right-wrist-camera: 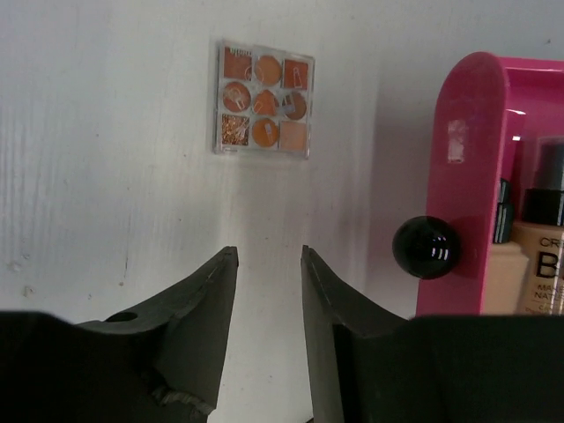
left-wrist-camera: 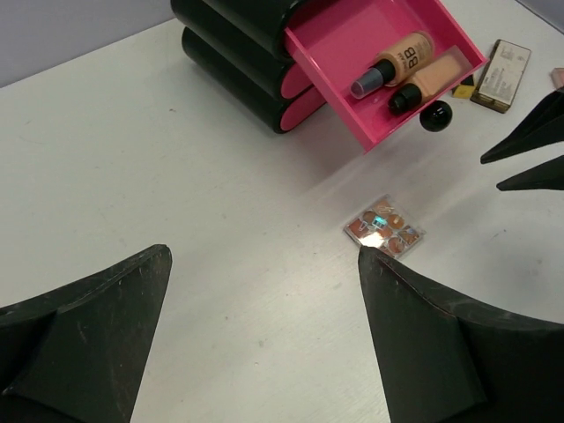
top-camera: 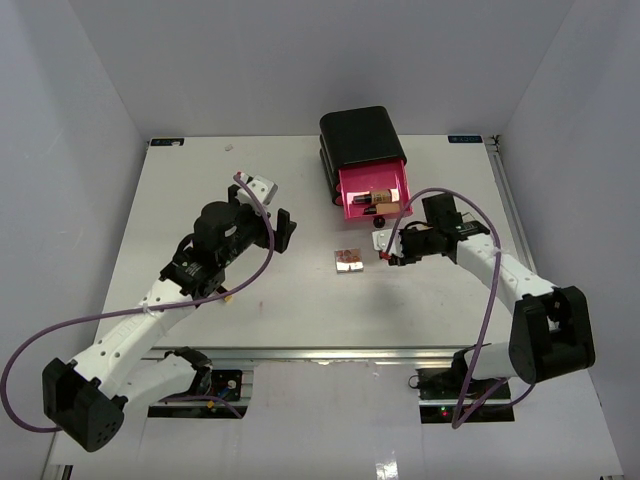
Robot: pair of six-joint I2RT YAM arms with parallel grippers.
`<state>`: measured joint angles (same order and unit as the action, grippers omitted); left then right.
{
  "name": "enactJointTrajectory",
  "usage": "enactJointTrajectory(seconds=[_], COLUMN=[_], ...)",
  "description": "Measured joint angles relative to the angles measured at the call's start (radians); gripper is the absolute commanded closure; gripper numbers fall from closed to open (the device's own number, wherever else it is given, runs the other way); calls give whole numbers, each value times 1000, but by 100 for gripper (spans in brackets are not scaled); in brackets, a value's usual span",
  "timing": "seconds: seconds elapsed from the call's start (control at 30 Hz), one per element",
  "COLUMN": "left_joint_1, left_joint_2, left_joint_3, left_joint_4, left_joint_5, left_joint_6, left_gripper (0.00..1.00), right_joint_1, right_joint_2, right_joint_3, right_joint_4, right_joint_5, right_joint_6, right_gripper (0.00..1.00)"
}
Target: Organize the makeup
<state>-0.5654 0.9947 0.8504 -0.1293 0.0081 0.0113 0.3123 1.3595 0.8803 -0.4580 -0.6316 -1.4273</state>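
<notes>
- Pink drawer [left-wrist-camera: 339, 48] stands pulled out of the black box [top-camera: 360, 135] at the far side of the white worktop [top-camera: 200, 200], with a round black knob [left-wrist-camera: 435, 115] on its front.
- Two foundation bottles [left-wrist-camera: 392, 66], beige with dark caps, lie side by side inside the drawer, close to its front wall.
- A square clear palette [top-camera: 348, 261] of orange and brown pans lies flat on the worktop in front of the drawer, apart from it and roughly midway between the two arms.
- A tan compact [left-wrist-camera: 500, 76] lies flat on the worktop just beside the drawer's front corner, outside it.
- The left end effector [left-wrist-camera: 264, 256] hangs above bare worktop to the left of the palette with its fingers spread wide and nothing between them. In its wrist view the palette sits just past the tip of one finger.
- The right end effector [right-wrist-camera: 269, 253] is on the other side of the palette, next to the drawer front and close to the knob. Its fingers stand only a narrow gap apart, and only bare worktop shows through that gap, so it grips nothing.
- In the right wrist view the palette lies ahead of the fingertips, well clear of them.
</notes>
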Motion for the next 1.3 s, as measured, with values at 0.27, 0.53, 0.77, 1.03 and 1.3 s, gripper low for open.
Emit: enactJointTrajectory(seconds=[0.27, 0.53, 0.77, 1.03, 1.3], left_joint_1=[1, 1, 1, 6, 7], left_joint_2=[-19, -19, -19, -20, -22], left_joint_3=[-1, -1, -1, -1, -1], left_joint_4=[2, 2, 2, 2, 2], left_joint_5=[-28, -28, -28, -28, -28], left_joint_6=[9, 12, 15, 16, 16], left_gripper=[2, 2, 2, 2, 2], right_joint_1=[135, 214, 244, 277, 280], right_joint_2=[9, 43, 53, 73, 102], right_joint_3=[-194, -341, -363, -373, -373], right_joint_4=[310, 675, 904, 1001, 1029], right_joint_5=[249, 468, 573, 613, 672], right_joint_6=[76, 149, 157, 163, 164], right_gripper=[83, 74, 66, 58, 55])
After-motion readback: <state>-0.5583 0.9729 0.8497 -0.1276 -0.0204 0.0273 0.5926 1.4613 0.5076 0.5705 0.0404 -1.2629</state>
